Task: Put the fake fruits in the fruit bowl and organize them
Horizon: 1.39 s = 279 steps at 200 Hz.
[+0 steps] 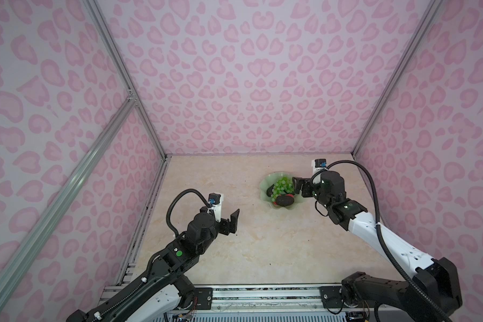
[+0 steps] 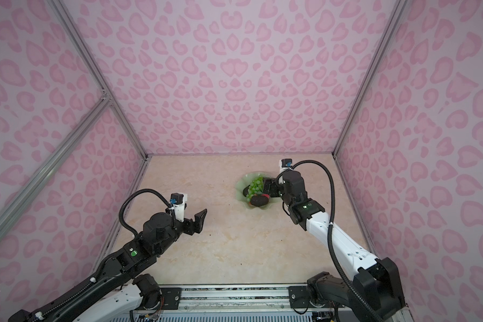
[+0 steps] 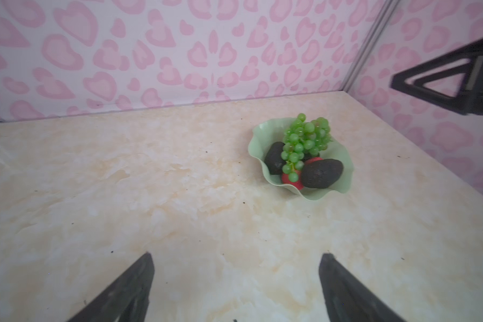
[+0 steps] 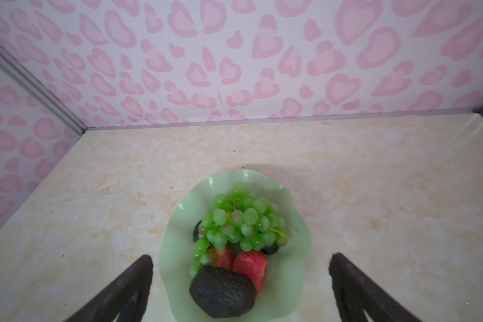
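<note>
The scalloped mint fruit bowl (image 4: pixel 293 223), set toward the table's (image 1: pixel 234 251) back, just right of centre, is heaped with green grapes (image 4: pixel 240 223), red apples (image 4: pixel 250 266) and dark avocados (image 4: pixel 222 292). The left gripper (image 3: pixel 236 256) and right gripper (image 4: pixel 241 256) are spread wide, empty.

A robot test cell in a lab: pink heart-spotted wall panels (image 1: pixel 262 83) sit in an aluminium frame (image 1: pixel 67 188) around a marble-look bench (image 1: pixel 262 251). The left arm (image 1: pixel 176 256) and right arm (image 1: pixel 374 231) stand on a metal rail (image 1: pixel 262 297) at its front edge

Filled fruit bowl (image 2: pixel 241 182) — grapes (image 2: pixel 255 186), avocado (image 2: pixel 260 200)
</note>
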Available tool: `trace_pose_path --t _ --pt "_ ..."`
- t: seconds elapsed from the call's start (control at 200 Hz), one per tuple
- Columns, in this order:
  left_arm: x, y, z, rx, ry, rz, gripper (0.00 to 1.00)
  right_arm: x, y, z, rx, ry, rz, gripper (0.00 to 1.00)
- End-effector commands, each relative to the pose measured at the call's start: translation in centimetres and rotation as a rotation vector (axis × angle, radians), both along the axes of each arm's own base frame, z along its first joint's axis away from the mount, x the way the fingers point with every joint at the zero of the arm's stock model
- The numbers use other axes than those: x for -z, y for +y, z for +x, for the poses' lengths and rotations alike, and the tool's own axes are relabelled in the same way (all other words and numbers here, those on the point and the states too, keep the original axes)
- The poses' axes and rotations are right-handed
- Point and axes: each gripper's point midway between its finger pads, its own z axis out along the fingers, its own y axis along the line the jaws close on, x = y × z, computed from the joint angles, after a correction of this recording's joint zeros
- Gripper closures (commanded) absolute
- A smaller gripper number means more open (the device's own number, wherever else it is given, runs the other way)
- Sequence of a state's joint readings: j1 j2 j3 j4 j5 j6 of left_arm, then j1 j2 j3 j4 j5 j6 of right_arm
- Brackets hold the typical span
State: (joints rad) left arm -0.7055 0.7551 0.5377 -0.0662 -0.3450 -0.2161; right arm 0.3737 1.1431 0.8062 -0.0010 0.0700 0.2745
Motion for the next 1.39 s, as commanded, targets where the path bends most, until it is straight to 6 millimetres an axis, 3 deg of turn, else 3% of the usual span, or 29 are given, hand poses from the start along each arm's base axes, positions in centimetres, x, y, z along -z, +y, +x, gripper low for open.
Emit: trace_pose_path --t 0.0,0.12,0.24,0.355,0.485,0.7,0.845,0.945,0.97,1.14,1.39 --pt "-1.2 3.5 2.4 -0.175 -0.137 0.056 0.06 -0.1 -4.8 -1.1 0.171 -0.105 -0.082 0.01" --pt "0.2 8.7 4.5 -0.364 -0.194 0.055 0.05 1.9 -9.4 -2.8 0.340 -0.134 -0.164 0.01" --pt "2.2 13.9 5.9 -0.521 -0.188 0.072 0.05 4.1 -11.0 -2.9 0.366 -0.143 -0.260 0.01" --pt "4.8 16.5 7.0 -0.558 -0.155 0.029 0.05 5.9 -12.9 -2.4 0.412 -0.111 -0.316 0.01" --pt "8.2 16.8 8.6 -0.537 -0.078 0.032 0.06 7.7 -13.4 -1.6 0.381 -0.173 -0.266 0.01" --pt "8.4 16.8 11.9 -0.471 -0.042 0.064 0.05 10.3 -12.7 -0.3 0.276 -0.189 -0.260 0.01" --pt "7.7 16.5 11.1 -0.431 -0.111 0.060 0.04 11.3 -12.3 0.4 0.241 -0.178 -0.272 0.01" --pt "9.3 16.5 10.4 -0.423 -0.180 0.052 0.02 12.2 -12.6 0.6 0.253 -0.177 -0.272 0.01" --pt "8.7 16.5 10.7 -0.425 -0.216 0.044 0.03 12.5 -12.6 0.6 0.253 -0.178 -0.269 0.01" --pt "9.6 18.8 11.7 -0.542 -0.119 0.030 0.01 12.5 -12.6 0.8 0.259 -0.201 -0.259 0.01" --pt "9.5 18.5 11.7 -0.538 -0.121 0.050 0.02 12.9 -12.7 0.8 0.260 -0.169 -0.269 0.01"
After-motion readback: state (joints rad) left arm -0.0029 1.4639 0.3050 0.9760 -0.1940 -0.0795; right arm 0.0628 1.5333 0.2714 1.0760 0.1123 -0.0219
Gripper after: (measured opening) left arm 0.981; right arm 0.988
